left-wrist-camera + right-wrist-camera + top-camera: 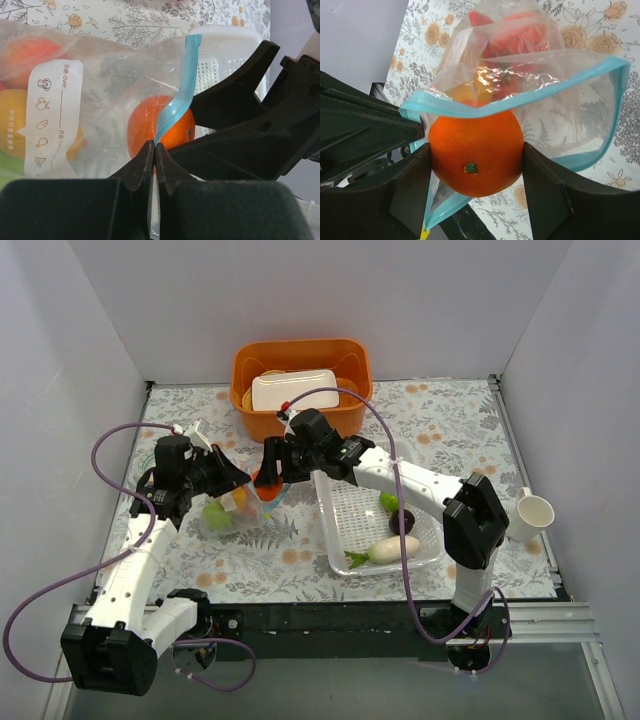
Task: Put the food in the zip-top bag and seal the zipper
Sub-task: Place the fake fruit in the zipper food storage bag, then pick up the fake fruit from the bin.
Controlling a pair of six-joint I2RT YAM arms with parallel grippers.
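Note:
The clear zip-top bag (232, 510) lies left of centre, its mouth held open toward the right arm. My left gripper (154, 146) is shut on the blue-teal zipper (180, 95) at the mouth's edge. My right gripper (476, 155) is shut on an orange (476, 150), which sits right at the bag mouth, half under the upper zipper strip (520, 102). Through the plastic I see a green apple (216, 515), a yellow fruit (12, 120) and reddish pieces (520, 30). A white radish (392, 550), a dark purple fruit (403, 521) and a green piece (389, 502) lie in the white mesh basket (345, 510).
An orange bin (300, 365) holding a white box stands at the back centre. A paper cup (534, 512) sits at the right edge by the right arm's elbow. White walls close off the floral table mat (440, 430) on three sides.

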